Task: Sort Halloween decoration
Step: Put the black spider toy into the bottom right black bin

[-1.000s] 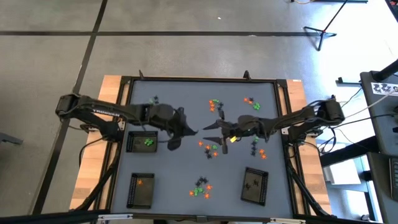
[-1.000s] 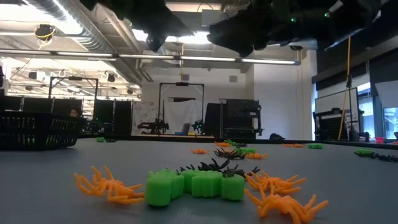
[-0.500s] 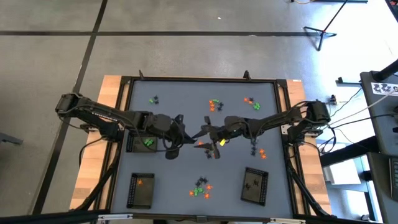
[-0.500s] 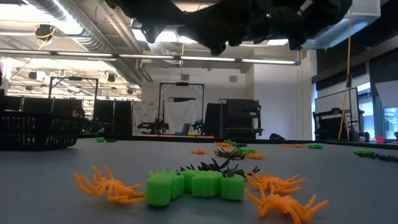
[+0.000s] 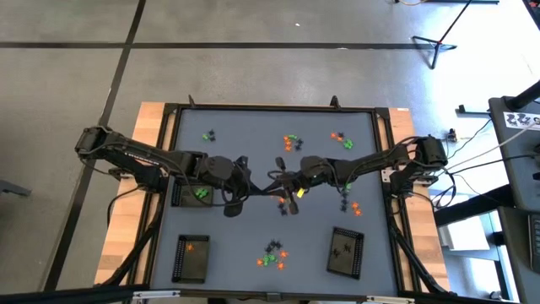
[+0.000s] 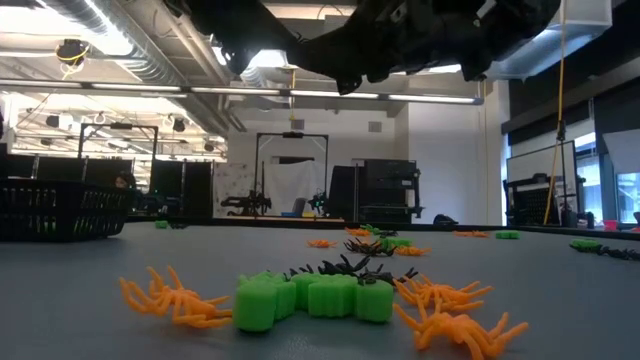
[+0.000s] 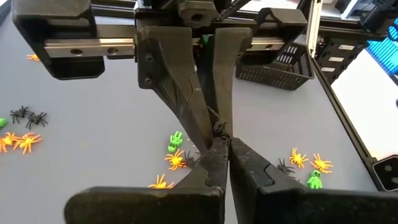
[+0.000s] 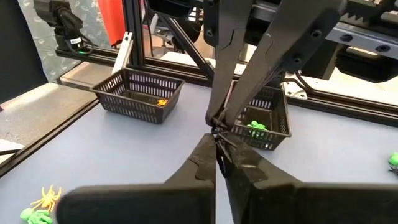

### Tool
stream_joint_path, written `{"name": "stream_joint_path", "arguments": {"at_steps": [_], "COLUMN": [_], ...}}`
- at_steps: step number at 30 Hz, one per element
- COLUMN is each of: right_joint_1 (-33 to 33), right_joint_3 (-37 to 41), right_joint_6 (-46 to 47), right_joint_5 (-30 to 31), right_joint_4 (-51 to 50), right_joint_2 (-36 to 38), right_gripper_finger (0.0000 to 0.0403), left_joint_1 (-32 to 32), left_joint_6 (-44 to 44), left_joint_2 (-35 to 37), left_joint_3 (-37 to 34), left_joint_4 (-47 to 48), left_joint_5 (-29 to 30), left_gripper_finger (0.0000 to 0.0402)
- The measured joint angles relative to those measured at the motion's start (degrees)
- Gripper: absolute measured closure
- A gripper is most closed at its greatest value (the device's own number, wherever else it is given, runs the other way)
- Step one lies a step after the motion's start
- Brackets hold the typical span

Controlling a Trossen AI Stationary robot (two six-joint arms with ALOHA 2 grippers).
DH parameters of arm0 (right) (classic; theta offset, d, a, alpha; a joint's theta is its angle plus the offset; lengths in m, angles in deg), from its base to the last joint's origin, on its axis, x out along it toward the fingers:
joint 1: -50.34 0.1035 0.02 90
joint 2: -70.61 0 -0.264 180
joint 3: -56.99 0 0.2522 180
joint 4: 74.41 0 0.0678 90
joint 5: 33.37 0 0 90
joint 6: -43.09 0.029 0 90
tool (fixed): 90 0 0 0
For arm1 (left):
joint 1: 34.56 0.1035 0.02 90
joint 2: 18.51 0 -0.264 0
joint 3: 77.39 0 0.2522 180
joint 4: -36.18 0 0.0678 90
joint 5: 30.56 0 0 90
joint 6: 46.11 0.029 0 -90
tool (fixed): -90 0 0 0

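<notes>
**Black spider pinched between two pincer tips, mid-air over the worktop's middle**

A tiny black spider (image 8: 219, 134) hangs where the pincers meet tip to tip. The right pincer (image 8: 217, 142) is pressed together on it; the left pincer (image 7: 222, 144), also pressed together, touches the same trinket, so I judge a handover. Below lie loose orange spiders (image 7: 176, 162) and green trinkets (image 7: 175, 140). The black-trinket tray (image 5: 346, 252) sits on the right arm's side, unobstructed

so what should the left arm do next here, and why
Probably open the left fingers a little. The left gripper and right gripper meet tip to tip above the table's middle, both shut, with a tiny black spider pinched between them. Letting go would likely leave the spider with the right gripper.
</notes>
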Motion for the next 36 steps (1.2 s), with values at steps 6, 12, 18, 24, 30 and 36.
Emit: {"name": "stream_joint_path", "arguments": {"at_steps": [6,12,18,24,30,36], "right_joint_1": [0.0,1.2,7.6,17.7,29.2,38.4], "right_joint_3": [0.0,0.0,0.0,0.0,0.0,0.0], "right_joint_6": [0.0,0.0,1.8,17.6,40.0,57.1], "right_joint_5": [-0.1,-0.3,0.0,4.4,8.4,10.7], "right_joint_4": [-4.9,-16.3,-34.1,-50.6,-64.7,-66.4], "right_joint_2": [1.6,7.6,15.8,20.6,20.6,20.4], "right_gripper_finger": [0.0393,0.0391,0.0398,0.0386,0.0389,0.0387], "left_joint_1": [0.2,0.1,0.1,0.1,0.1,0.2], "left_joint_6": [0.3,2.3,3.5,3.5,3.5,4.5], "left_joint_2": [1.7,5.9,7.2,6.2,3.5,-0.2], "left_joint_3": [0.0,0.0,0.0,-0.1,0.0,0.0], "left_joint_4": [1.5,6.2,6.2,5.4,3.6,1.9], "left_joint_5": [-1.1,5.0,12.5,15.4,15.5,15.5], "left_gripper_finger": [0.0381,0.0306,0.0238,0.0216,0.0215,0.0215]}}
